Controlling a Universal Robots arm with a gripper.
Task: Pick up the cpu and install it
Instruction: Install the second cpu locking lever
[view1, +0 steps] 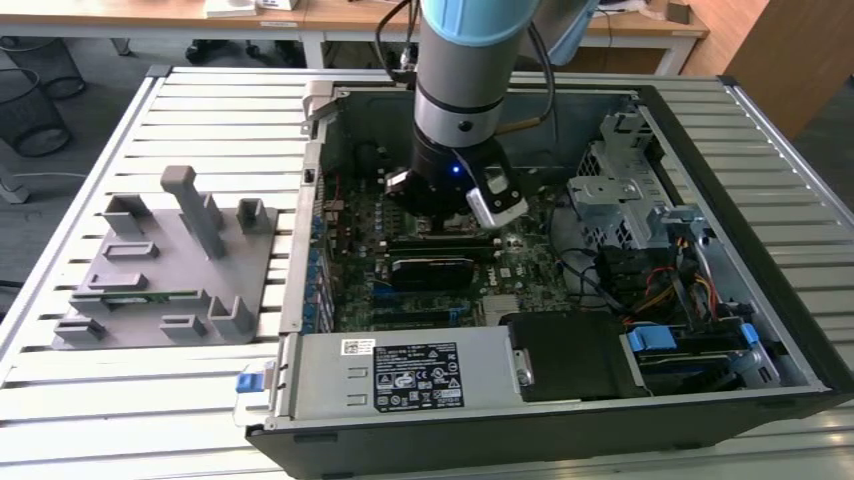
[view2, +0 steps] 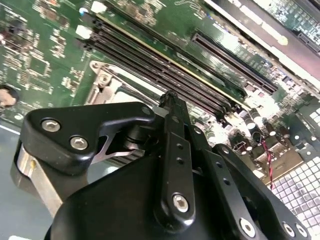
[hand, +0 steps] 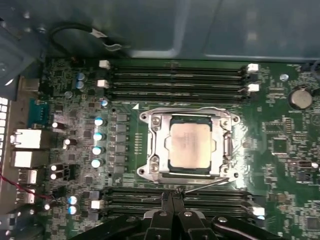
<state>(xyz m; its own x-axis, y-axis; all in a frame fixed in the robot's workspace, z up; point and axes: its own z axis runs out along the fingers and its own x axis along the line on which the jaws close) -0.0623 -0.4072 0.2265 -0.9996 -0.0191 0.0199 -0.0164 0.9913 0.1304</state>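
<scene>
My jaws (hand: 172, 197) are pressed together, holding nothing, poised just beside the silver-topped square cpu (hand: 190, 144), which lies seated in the metal-framed socket (hand: 156, 145). Black memory slots (hand: 175, 79) run beyond it on the green motherboard (hand: 280, 150).

A slatted white table (view1: 107, 400) is filling most of the exterior view. Behind it, wooden desks (view1: 334, 15) are running along the far edge, standing on white legs over a dark grey floor (view1: 94, 110). A black wire bin (view1: 30, 110) is sitting at the exterior view's left, with a white cable (view1: 47, 180) trailing near it. A wooden panel (view1: 787, 50) is rising at the exterior view's right. Soft, even light is falling across everything.
</scene>
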